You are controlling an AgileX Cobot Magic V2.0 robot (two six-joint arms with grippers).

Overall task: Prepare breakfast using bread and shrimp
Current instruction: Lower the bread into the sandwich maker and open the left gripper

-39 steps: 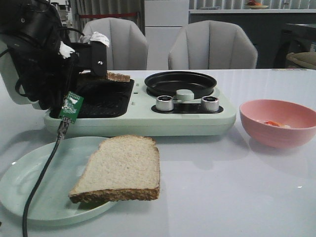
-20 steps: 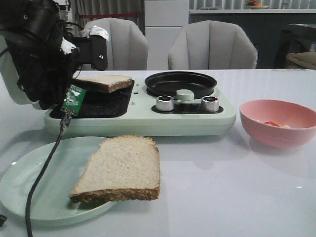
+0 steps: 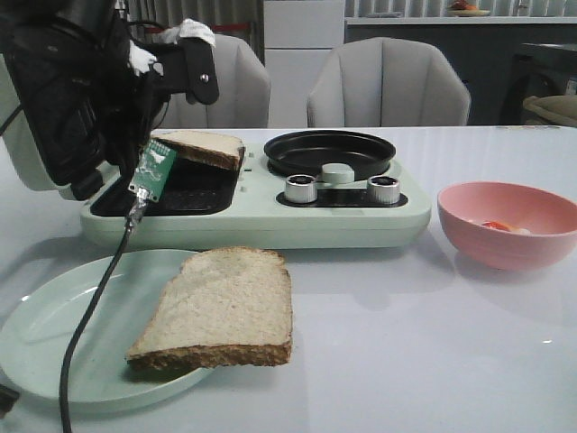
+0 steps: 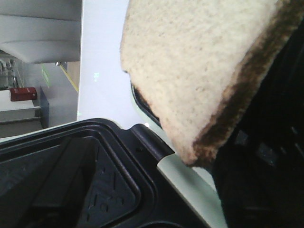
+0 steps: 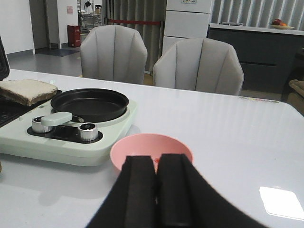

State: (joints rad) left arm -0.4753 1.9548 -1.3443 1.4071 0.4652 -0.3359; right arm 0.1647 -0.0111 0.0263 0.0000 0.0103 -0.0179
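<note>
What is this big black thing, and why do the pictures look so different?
It is a robot with two arms at a table. One picture looks forward from the robot; the other two come from cameras on its wrists. The left claw holds a square beige bread slice with brown crust tilted over a pale green cooking machine. Another such slice lies on a pale green plate. A small orange shrimp sits in a pink bowl. The right claw is shut, holding nothing.
</note>
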